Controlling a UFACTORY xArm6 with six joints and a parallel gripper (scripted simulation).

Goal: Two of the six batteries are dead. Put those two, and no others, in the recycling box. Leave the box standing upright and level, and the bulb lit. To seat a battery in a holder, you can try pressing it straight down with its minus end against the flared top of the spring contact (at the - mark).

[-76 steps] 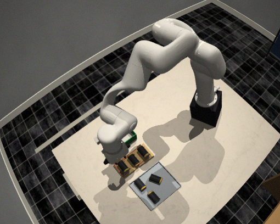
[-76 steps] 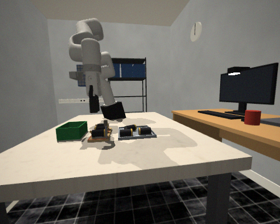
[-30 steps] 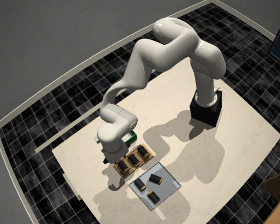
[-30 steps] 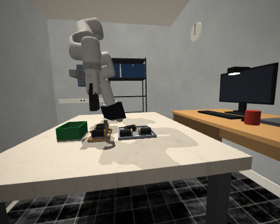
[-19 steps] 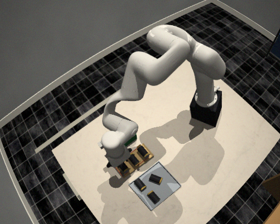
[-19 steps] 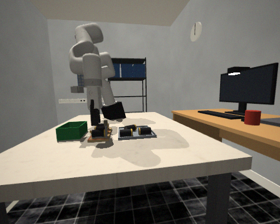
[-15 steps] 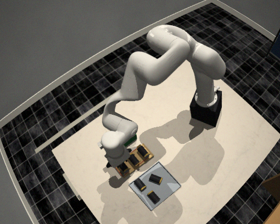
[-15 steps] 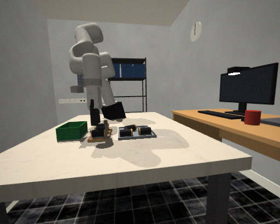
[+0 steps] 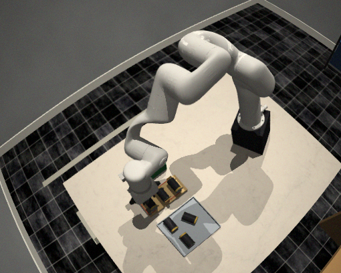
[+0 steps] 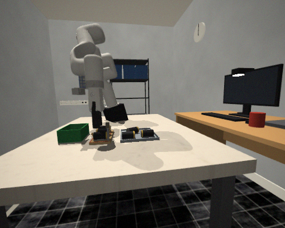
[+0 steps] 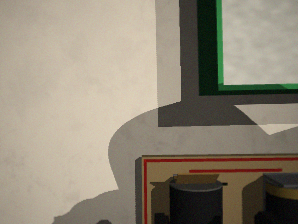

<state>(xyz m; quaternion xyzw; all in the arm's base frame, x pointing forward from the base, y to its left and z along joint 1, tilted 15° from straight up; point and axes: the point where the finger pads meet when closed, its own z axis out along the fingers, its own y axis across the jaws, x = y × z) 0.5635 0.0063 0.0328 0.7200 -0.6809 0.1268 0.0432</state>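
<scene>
My gripper point(image 10: 96, 126) is partly open and points down, low over the left end of the holder board point(image 9: 181, 192) point(image 10: 94, 142) point(image 11: 167, 170); the arm hides its fingertips in the top view. The board holds three dark batteries: one point(image 9: 149, 205) at its left end, one point(image 9: 162, 194) in the middle and one point(image 9: 174, 185) at its right end. Three more batteries point(image 9: 189, 218) point(image 9: 170, 225) point(image 9: 186, 240) lie in the grey tray point(image 9: 207, 228) point(image 10: 139, 139). The green box point(image 9: 160, 171) point(image 10: 72, 134) point(image 11: 209, 50) stands upright; its visible inside shows no battery. I cannot make out the bulb.
A grey upright part point(image 10: 107, 127) stands at the board, close to my fingers. The box wall is a short way from the board's long edge. The tray lies on the board's other side. A desk with a red cup point(image 10: 257, 119) is off to the right.
</scene>
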